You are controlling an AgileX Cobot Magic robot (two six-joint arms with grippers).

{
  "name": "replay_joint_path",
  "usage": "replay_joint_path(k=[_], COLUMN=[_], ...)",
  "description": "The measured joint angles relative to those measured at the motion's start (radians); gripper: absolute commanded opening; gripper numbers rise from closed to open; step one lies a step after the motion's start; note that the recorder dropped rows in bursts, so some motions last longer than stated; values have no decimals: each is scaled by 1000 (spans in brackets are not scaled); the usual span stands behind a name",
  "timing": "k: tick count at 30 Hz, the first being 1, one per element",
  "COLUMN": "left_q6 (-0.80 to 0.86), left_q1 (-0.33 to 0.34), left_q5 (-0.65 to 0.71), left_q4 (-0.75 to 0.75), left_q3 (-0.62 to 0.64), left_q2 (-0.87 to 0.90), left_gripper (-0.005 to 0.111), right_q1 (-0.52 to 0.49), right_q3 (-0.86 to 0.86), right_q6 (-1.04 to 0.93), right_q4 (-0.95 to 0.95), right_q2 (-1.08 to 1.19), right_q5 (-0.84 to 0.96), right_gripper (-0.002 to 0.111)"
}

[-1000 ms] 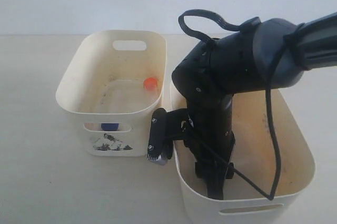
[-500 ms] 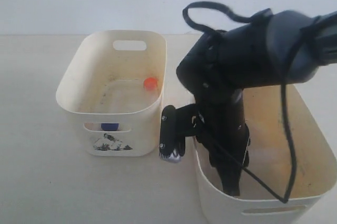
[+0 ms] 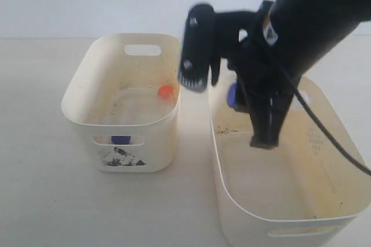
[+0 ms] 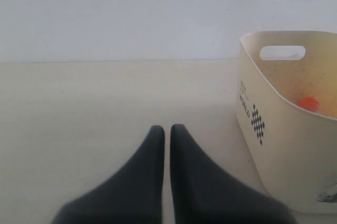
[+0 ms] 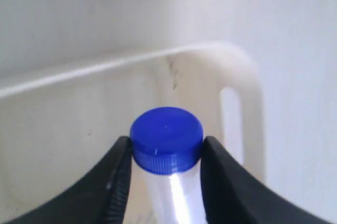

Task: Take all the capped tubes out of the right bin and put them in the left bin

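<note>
Right tool (image 5: 166,150) is partly closed and clamped on a blue-cap tube (image 3: 232,94): one finger on each side, just under the cap, clear body running down between them. In the exterior view it hangs over the right bin (image 3: 232,200), off the bin floor, with the blue cap up near the bin's far left corner. Left tool (image 4: 167,132) has its fingers pressed together with nothing between them, and sits high over bare surface (image 3: 35,189) beside the left bin (image 3: 75,113). The left bin holds an orange-cap tube (image 3: 166,91) against its right wall, and a second blue cap (image 3: 120,140) shows through the front handle slot, above the black drawing. The bins sit side by side, close but not touching, the left one closer to the far edge of the surface, the right one closer to the near edge.
</note>
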Motion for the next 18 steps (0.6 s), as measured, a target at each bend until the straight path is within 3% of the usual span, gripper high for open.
replay_joint_path(k=[9, 14, 16, 18], left_q6=[0, 0, 0, 0], left_q1=[0, 0, 0, 0], left_q5=[0, 0, 0, 0], left_q4=[0, 0, 0, 0], left_q3=[0, 0, 0, 0], left_q2=[0, 0, 0, 0], left_gripper=[4, 4, 4, 4], right_q1=[0, 0, 0, 0], right_q3=[-86, -88, -89, -89], right_q6=[0, 0, 0, 0], right_q4=[430, 529, 559, 572], right_q2=[-54, 12, 60, 104], right_q5=[-580, -769, -795, -816], right_gripper=[0, 1, 9, 26])
